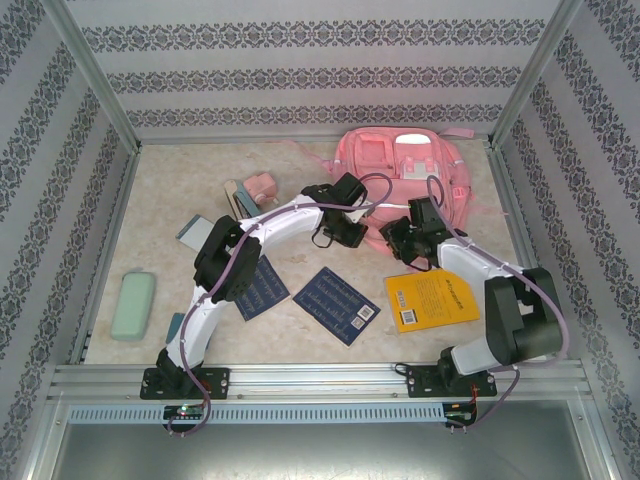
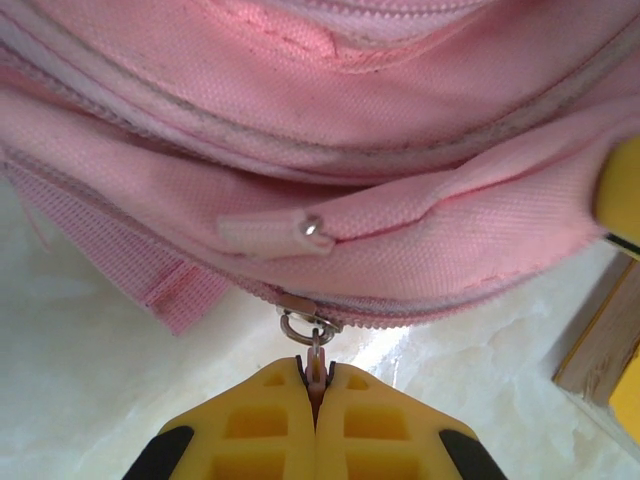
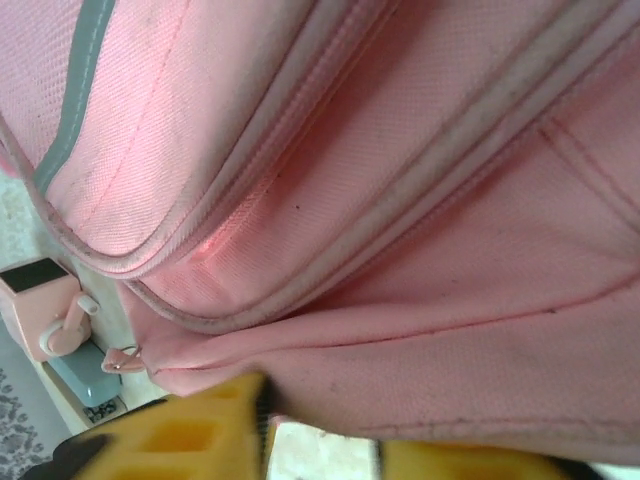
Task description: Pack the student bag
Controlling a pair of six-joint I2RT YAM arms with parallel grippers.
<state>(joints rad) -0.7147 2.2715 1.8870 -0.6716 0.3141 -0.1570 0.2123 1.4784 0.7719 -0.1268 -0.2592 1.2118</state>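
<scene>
The large pink fabric student backpack (image 1: 410, 175) lies at one o'clock on the beige marbled table (image 1: 160, 200). It looks soft, floppy and light, best held at seams. The left gripper (image 2: 316, 385) pinches its metal zipper pull (image 2: 310, 328). The right gripper (image 3: 322, 432) has fingers apart against the fabric; whether it grips, I cannot tell.

We saw a beige table (image 1: 170, 190) bearing the pink backpack (image 1: 400, 165) at its far side, a yellow book (image 1: 432, 300), a blue notebook (image 1: 343, 305), a second notebook (image 1: 262, 288), a green case (image 1: 133, 305) and a small pink box (image 1: 262, 186).
</scene>
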